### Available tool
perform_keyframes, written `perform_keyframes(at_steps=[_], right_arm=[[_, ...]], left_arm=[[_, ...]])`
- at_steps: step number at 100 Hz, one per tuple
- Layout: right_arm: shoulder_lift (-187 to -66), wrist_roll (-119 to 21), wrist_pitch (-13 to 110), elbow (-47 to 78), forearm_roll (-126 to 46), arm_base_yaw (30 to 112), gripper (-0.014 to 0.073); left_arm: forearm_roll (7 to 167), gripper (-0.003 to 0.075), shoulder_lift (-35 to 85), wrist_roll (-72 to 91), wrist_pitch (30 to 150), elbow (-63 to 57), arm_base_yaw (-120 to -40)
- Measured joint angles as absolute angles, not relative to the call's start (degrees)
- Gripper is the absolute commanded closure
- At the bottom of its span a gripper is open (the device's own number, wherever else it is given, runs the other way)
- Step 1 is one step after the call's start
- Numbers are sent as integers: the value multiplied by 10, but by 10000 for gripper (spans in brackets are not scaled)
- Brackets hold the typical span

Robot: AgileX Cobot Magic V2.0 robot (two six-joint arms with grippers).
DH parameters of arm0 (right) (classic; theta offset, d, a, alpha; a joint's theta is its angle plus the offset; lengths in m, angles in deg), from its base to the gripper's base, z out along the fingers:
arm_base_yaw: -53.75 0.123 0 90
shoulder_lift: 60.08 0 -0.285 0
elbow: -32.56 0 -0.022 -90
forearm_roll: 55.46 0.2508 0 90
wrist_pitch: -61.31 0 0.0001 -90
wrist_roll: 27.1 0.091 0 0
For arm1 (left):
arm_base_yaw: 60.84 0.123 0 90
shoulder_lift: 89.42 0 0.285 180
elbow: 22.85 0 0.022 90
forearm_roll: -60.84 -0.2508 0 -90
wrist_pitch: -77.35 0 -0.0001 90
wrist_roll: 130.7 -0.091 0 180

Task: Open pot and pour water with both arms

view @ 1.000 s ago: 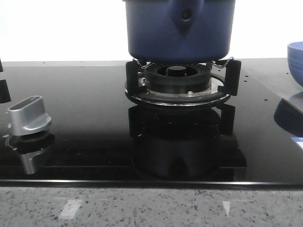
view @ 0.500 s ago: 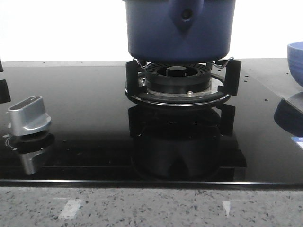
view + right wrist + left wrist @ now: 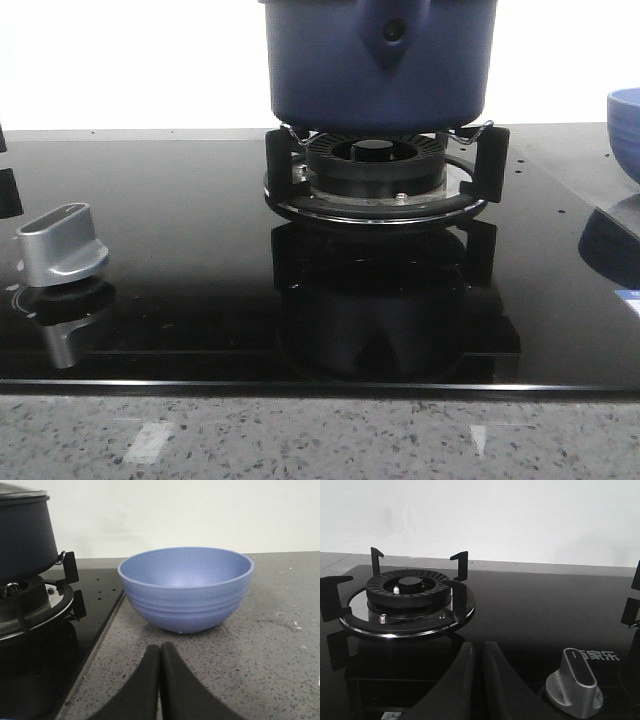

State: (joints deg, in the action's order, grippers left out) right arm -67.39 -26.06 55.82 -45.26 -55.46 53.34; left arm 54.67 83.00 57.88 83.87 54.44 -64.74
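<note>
The dark navy pot [image 3: 380, 60] stands on the black burner grate [image 3: 385, 175] at the middle of the stove, its teardrop mount facing me; its top is cut off in the front view. In the right wrist view the pot [image 3: 22, 535] shows with a lid rim on top. My right gripper [image 3: 160, 650] is shut and empty, low over the speckled counter in front of the light blue bowl [image 3: 186, 587]. My left gripper [image 3: 477, 647] is shut and empty above the black glass near an empty second burner [image 3: 405, 600]. Neither gripper shows in the front view.
A silver stove knob [image 3: 62, 245] sits on the glass at the left, also in the left wrist view [image 3: 575, 682]. The light blue bowl [image 3: 625, 130] stands at the right edge. The grey speckled counter [image 3: 320, 435] runs along the front.
</note>
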Motion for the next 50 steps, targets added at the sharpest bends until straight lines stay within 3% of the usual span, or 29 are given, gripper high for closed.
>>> perform_keyframes(at_steps=[50], right_arm=[[-674, -261, 560, -453, -479, 533, 639]], left_arm=[[659, 741, 830, 579, 839, 544, -647]])
